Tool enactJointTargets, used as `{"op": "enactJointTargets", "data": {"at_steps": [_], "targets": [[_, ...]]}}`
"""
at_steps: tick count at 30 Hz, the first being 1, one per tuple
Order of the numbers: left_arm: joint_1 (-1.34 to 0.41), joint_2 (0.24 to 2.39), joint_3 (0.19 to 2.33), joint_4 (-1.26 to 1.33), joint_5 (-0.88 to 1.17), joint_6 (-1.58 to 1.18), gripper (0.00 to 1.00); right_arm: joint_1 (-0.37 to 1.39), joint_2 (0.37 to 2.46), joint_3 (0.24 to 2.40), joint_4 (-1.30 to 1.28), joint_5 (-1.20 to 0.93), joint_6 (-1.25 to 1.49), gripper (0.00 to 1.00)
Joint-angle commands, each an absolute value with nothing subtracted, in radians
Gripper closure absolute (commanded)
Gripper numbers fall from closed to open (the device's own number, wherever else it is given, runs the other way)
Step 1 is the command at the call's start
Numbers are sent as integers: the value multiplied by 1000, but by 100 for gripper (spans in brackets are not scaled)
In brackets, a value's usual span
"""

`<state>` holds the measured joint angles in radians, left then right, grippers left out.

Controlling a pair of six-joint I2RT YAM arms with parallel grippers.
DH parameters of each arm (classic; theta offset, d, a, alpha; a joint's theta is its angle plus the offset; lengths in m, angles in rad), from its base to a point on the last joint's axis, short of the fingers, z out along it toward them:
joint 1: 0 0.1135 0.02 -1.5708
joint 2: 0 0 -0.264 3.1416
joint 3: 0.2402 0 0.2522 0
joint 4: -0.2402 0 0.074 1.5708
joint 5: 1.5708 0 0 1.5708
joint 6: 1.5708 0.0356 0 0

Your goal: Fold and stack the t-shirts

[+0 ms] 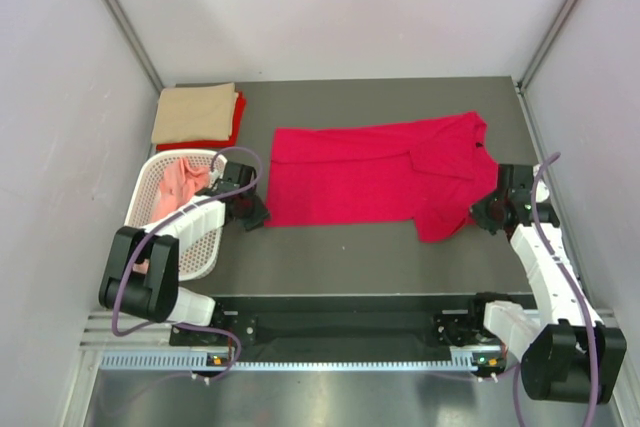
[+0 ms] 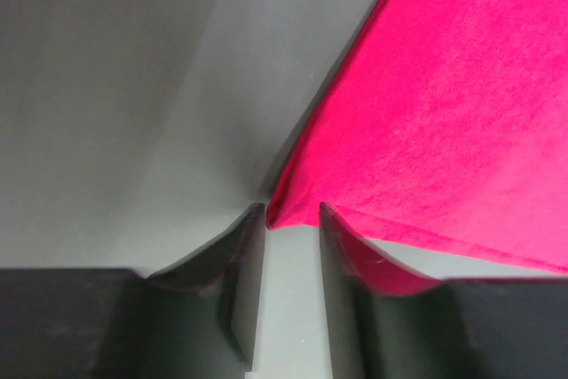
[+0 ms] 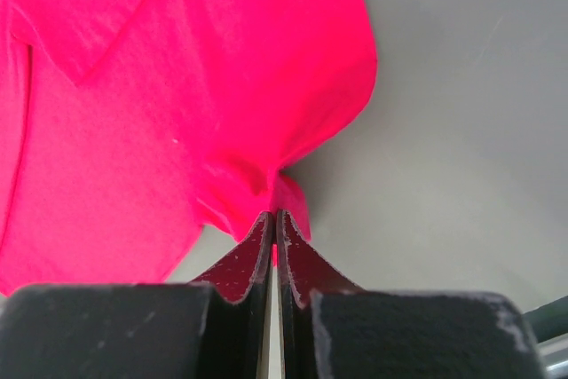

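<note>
desk (image 1: 350,247): dark, carries everything.
red t-shirt (image 1: 370,172): flat mid-desk, collar to the right; probably spread for folding.
basket (image 1: 205,247): left edge, holds pink shirt (image 1: 175,187), presumably queued.
folded pile (image 1: 195,112): tan over red, far-left corner; likely the stacking spot.
right end effector (image 3: 273,215): clamped on bunched near-right cloth.
left end effector (image 2: 293,210): fingers apart, straddling near-left hem corner, no grip yet.

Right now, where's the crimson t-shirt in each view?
Top external: crimson t-shirt spread across the centre of the table, between left gripper and right gripper.
Left wrist: crimson t-shirt fills the upper right, corner at the tips of the open left gripper.
Right wrist: crimson t-shirt fills the upper left, edge pinched in the shut right gripper.
Shared landmark: the grey table beside the cloth.
</note>
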<state>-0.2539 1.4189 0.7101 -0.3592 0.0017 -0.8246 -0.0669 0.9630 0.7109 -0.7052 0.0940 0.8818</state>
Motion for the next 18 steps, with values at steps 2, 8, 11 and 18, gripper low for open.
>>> {"op": "enactJointTargets", "data": {"at_steps": [2, 8, 11, 18], "targets": [[-258, 1422, 706, -311, -5, -833, 80, -61, 946, 779, -715, 156, 874, 100], [-261, 1410, 721, -311, -5, -827, 100, -61, 940, 798, -729, 193, 867, 100], [-261, 1408, 739, -319, -5, -821, 100, -61, 937, 807, -733, 206, 865, 100], [-261, 1424, 826, -354, -26, -804, 100, -63, 956, 857, -713, 238, 824, 100]]}}
